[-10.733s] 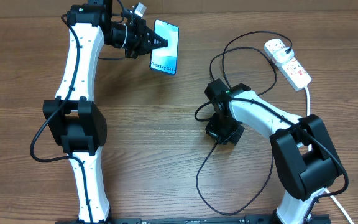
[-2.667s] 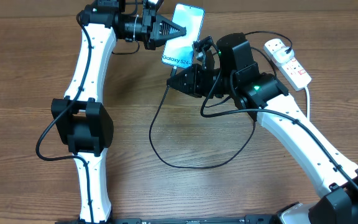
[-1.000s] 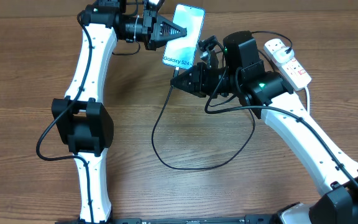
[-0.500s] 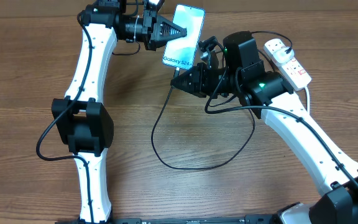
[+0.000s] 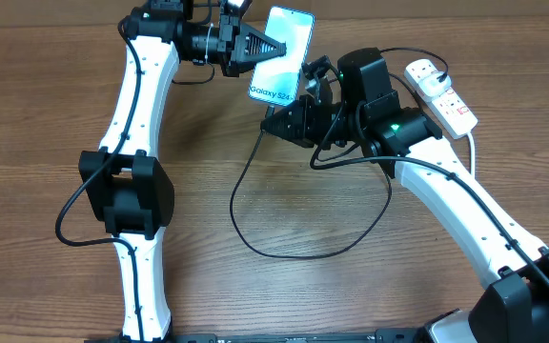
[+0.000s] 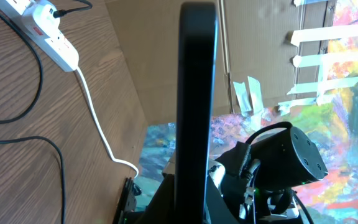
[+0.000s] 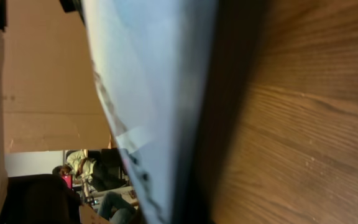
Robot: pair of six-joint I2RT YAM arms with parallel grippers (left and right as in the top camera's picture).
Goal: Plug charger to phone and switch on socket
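My left gripper [image 5: 258, 50]: pinching the phone [image 5: 284, 46] at its left edge. My right gripper [image 5: 273, 121]: just below phone; closed. Charger [image 5: 235, 205]: looped below phone. Socket [image 5: 438, 93]: right of phone.

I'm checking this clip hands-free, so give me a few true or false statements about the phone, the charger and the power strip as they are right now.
The left pincer grips the phone. True.
The phone's screen is black. False: it is lit light blue and shows "Galaxy S24".
A black plug sits in the socket. True.
The right pincer hovers over the socket. False: it is at the phone's lower edge, with the charger cable trailing from it.
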